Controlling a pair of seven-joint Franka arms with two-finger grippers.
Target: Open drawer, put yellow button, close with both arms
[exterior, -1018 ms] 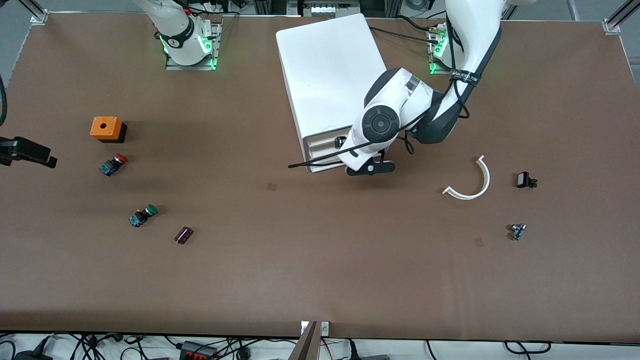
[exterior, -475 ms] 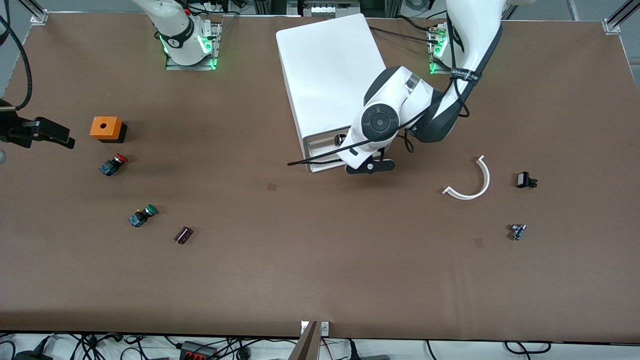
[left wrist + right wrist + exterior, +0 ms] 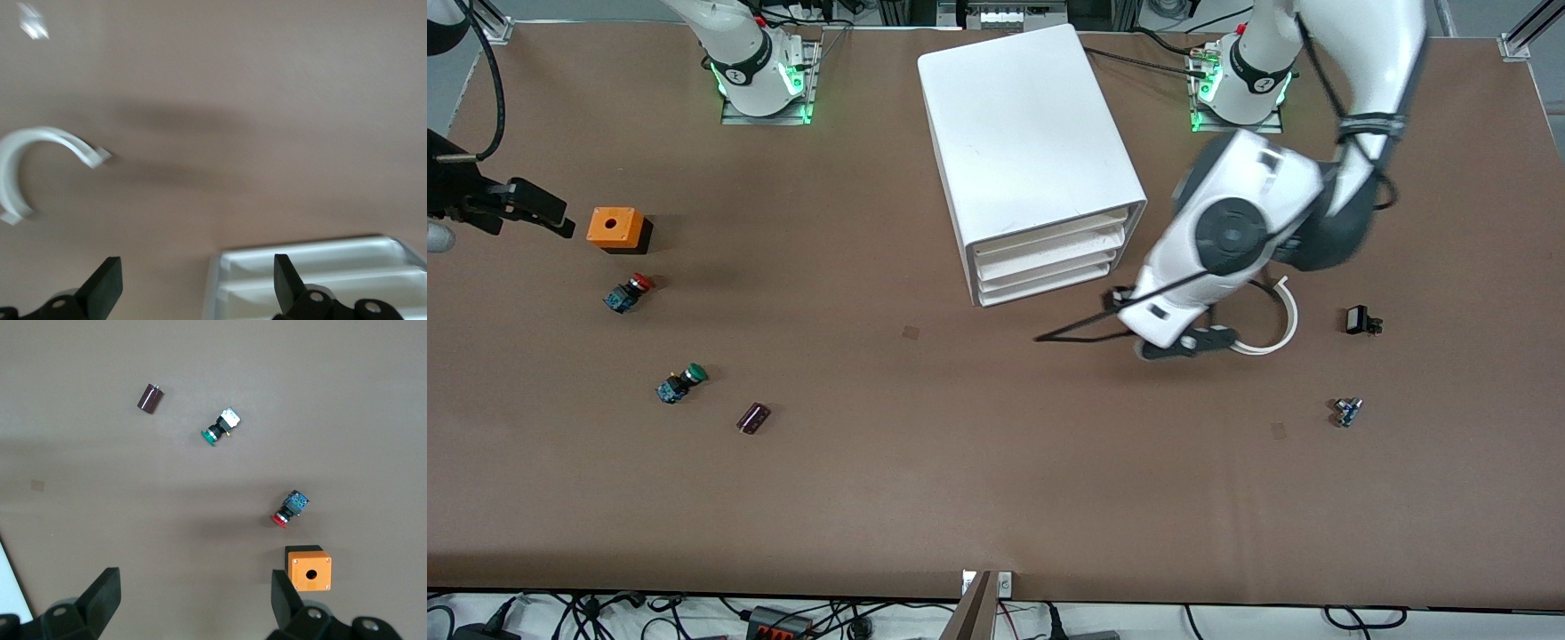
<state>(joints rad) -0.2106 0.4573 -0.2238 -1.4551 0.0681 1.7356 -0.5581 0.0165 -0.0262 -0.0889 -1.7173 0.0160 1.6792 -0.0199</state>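
Note:
The white cabinet stands mid-table near the bases. Its top drawer sits flush with the three lower ones. The yellow button is out of view. My left gripper is open and empty, well above the table beside the cabinet's front toward the left arm's end; in the left wrist view it faces the drawer fronts. My right gripper is open and empty at the right arm's end of the table, beside the orange box; in the right wrist view the box shows just beyond one finger.
A red-capped button, a green-capped button and a dark cylinder lie near the orange box. A white arc piece, a small black part and a small blue part lie toward the left arm's end.
The left arm has swung away from the cabinet front toward its own end of the table. The top drawer, slightly out before, is now flush. The right gripper moved toward the orange box.

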